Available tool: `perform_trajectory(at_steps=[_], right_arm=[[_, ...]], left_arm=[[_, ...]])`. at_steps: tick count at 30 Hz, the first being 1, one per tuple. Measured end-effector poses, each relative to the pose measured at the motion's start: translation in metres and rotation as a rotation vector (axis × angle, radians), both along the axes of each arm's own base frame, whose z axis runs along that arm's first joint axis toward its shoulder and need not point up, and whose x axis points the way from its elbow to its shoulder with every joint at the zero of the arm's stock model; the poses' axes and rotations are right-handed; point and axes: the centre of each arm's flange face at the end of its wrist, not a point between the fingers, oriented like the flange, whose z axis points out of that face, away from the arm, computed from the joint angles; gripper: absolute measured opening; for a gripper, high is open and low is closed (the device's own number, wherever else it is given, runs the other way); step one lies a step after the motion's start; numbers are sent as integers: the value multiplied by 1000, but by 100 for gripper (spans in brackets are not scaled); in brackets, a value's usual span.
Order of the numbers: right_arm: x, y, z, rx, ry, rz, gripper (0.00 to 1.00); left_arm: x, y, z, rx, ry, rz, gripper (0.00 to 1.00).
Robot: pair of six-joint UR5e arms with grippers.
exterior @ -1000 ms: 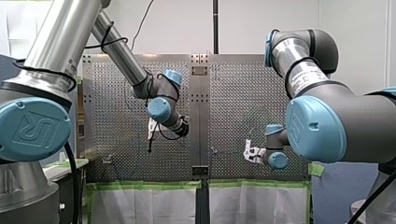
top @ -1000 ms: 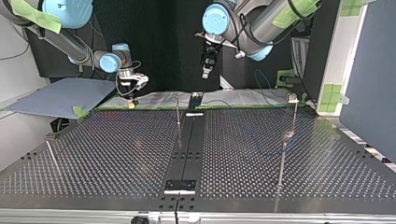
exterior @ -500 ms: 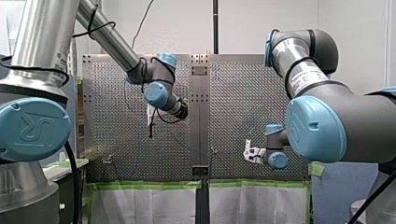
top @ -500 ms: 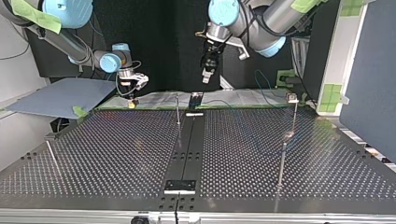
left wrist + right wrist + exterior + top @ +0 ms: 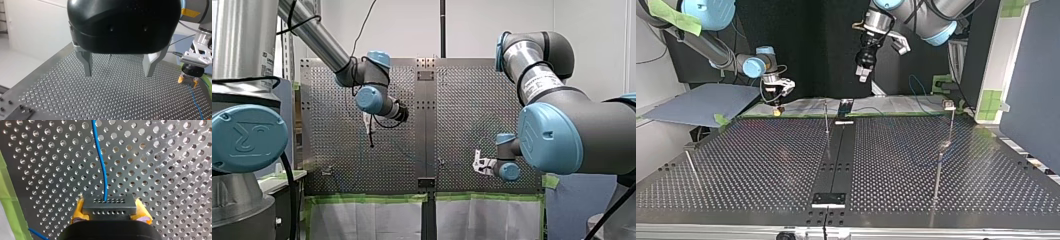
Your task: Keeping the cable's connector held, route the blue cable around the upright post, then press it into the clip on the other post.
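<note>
- My right hand (image 5: 778, 100) pinches the connector (image 5: 109, 207) between yellow pads (image 5: 78, 210), low over the worktop's (image 5: 761, 165) arm-side edge; the blue cable (image 5: 101, 162) runs ahead across the holes.
- My left hand (image 5: 118, 73) hangs high, spread wide and empty (routing looks not begun).
- Next, I judge: descend, catch the cable, lead it around the upright post (image 5: 826, 119), then to the clip (image 5: 949, 105).

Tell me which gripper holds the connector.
My right gripper, yellow pads shut on the connector; my left gripper hangs open and empty.
</note>
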Motion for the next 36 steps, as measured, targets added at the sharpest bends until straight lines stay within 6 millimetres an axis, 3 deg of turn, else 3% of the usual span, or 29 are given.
perform_trajectory(at_steps=[8, 36], right_arm=[[0, 2, -1, 13, -1, 1, 0], [1, 2, -2, 9, 9, 0, 0]], left_arm=[[-11, 10, -18, -53, 0, 16, 98], [-4, 6, -12, -74, -82, 16, 98]])
